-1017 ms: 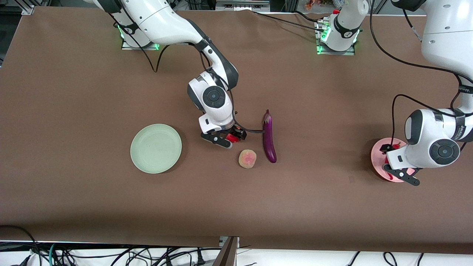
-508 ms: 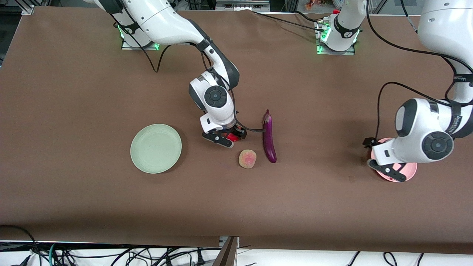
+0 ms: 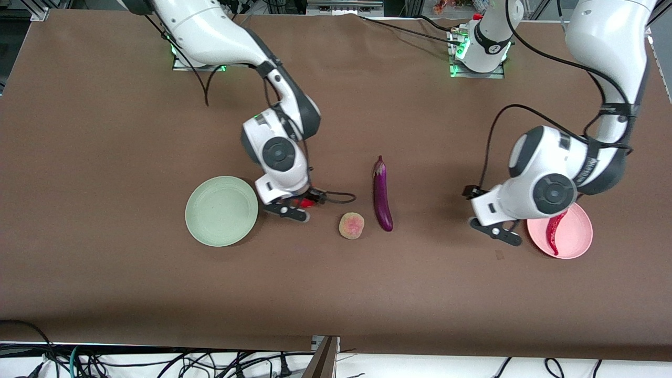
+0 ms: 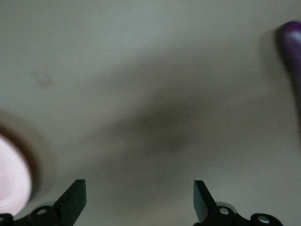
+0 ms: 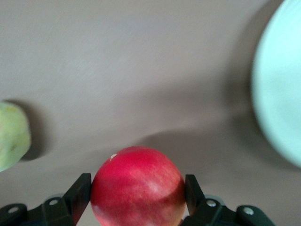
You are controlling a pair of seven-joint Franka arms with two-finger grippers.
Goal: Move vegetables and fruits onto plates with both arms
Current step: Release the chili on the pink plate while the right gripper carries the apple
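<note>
The pomegranate (image 5: 137,186) is clamped in the right claw (image 3: 292,208) just beside the green plate (image 3: 221,210), toward the right arm's end. The left claw (image 3: 499,231) is spread, empty, between eggplant (image 3: 382,193) and pink plate (image 3: 575,235).

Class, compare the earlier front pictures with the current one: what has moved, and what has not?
The right hand carried the pomegranate toward the green plate. The left hand left the pink plate, uncovering the chili. Peach and eggplant stayed put.
</note>
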